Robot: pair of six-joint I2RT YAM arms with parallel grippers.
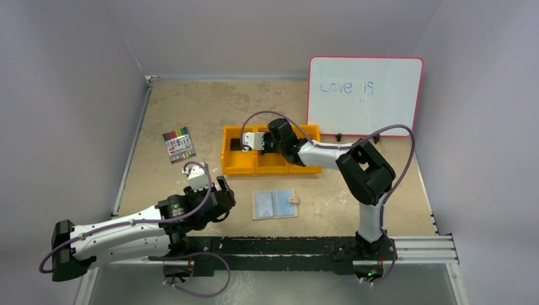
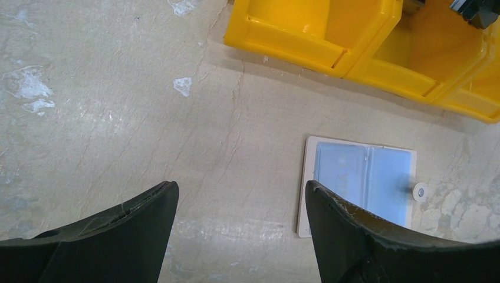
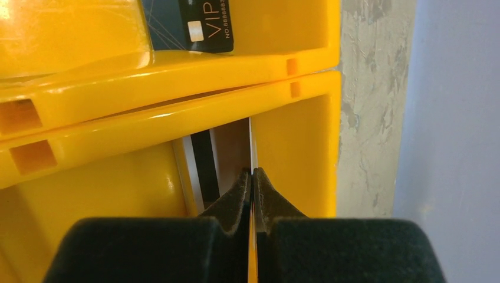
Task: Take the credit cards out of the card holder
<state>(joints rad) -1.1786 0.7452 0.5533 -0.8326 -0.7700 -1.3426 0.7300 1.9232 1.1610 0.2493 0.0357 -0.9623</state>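
Note:
The card holder lies open and flat on the table in front of the yellow tray, its light blue panels facing up. My left gripper hangs open over bare table just left of the holder, and its right fingertip overlaps the holder's left edge in the wrist view. My right gripper reaches into a tray compartment, shut on a thin credit card seen edge-on. A card face with a black stripe shows beside it. A black VIP card lies in the neighbouring compartment.
A pack of coloured markers lies at the left of the table. A whiteboard with blue writing leans on the back wall at the right. The tray's near wall stands just beyond the holder.

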